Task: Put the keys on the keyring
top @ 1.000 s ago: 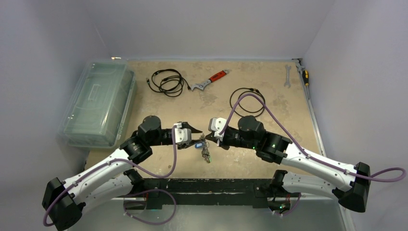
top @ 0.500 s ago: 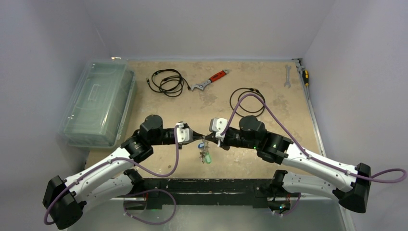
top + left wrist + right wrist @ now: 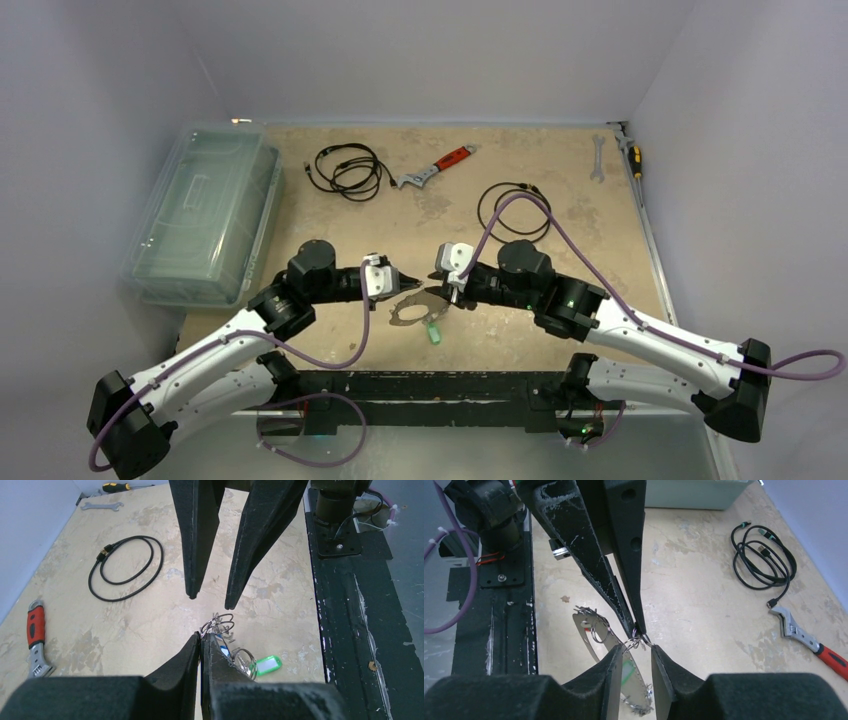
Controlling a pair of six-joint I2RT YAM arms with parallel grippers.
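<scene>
— How far along is it?
— The left hand (image 3: 201, 639) is pinched closed on the keyring (image 3: 585, 630), well above the tabletop (image 3: 560, 150) between the arms. The right hand (image 3: 636, 655) is parted and holds nothing.
— And the keys?
— The keys (image 3: 222, 644) and a green tag (image 3: 267, 664) dangle at the ring. They look threaded, but I cannot tell whether all are on.

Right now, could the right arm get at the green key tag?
Probably yes: the green tag sits just below the right gripper, jaws open, nothing between. The left gripper, shut on the keyring close by, crowds the approach.
</scene>
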